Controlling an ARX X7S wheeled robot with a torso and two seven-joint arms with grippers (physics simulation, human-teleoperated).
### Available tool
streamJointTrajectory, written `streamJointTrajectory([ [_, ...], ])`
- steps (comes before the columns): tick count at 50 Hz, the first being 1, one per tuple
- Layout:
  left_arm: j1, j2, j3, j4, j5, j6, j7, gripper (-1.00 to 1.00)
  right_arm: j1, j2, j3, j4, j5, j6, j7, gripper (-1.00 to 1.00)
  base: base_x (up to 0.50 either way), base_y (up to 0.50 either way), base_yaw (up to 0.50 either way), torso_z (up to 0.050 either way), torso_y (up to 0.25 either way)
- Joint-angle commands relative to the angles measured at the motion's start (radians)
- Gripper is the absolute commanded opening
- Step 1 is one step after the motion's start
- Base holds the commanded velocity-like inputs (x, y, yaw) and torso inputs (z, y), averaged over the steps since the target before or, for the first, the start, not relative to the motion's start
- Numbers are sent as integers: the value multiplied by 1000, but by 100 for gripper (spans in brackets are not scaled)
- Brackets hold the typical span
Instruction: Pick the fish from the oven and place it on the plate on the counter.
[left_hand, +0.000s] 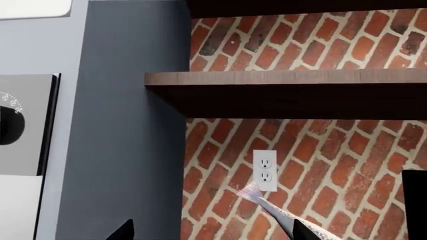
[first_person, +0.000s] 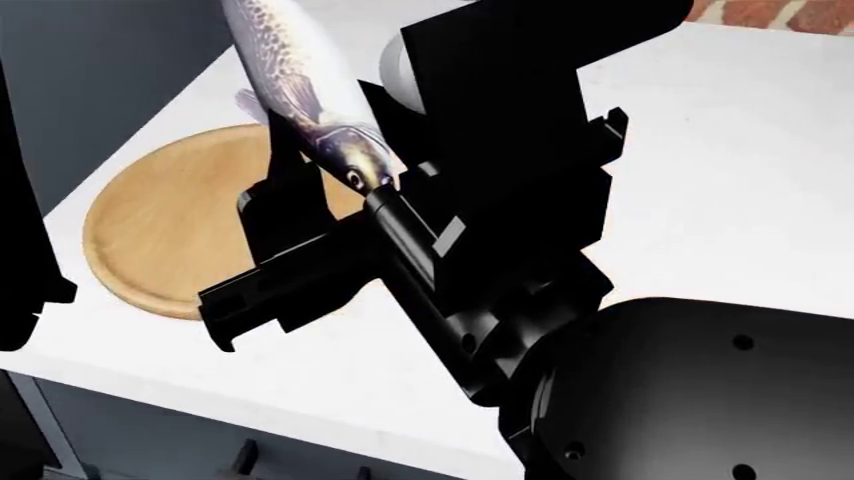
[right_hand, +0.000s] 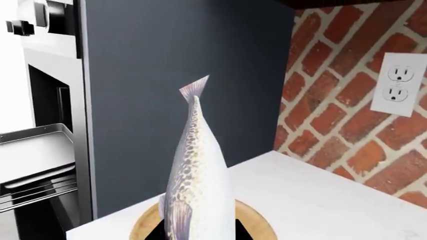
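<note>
Overhead, right fingers (first_person: 320, 190) hold fish (first_person: 300, 85) above plate (first_person: 160, 225).

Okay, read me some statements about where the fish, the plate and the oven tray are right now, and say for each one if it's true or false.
1. The fish is lying flat on the plate. False: it is held up in the air, head down in the right gripper, tail up.
2. The plate sits on the white counter. True.
3. The grey tray of the oven holds the fish. False: the tray shows no fish.
4. A white wall outlet is set in the brick wall. True.
5. The plate is square. False: it is round.
</note>
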Motion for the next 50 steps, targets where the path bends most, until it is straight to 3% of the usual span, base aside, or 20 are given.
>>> streamJointTrajectory([
  [1, 1, 0, 8, 1, 3, 6, -2, 100, -2, 0, 3, -10, -15, -8, -16, -100, 0, 0, 0, 0, 0],
  [21, -5, -2, 20, -2, 7, 17, 4, 100, 6, 6, -8, -5, -12, -8, -14, -100, 414, 97, 0, 0, 0],
  [50, -7, -12, 37, 7, 8, 36, -9, 100, 10, 13, -16, -11, -26, -18, -15, -100, 77, 18, 0, 0, 1],
])
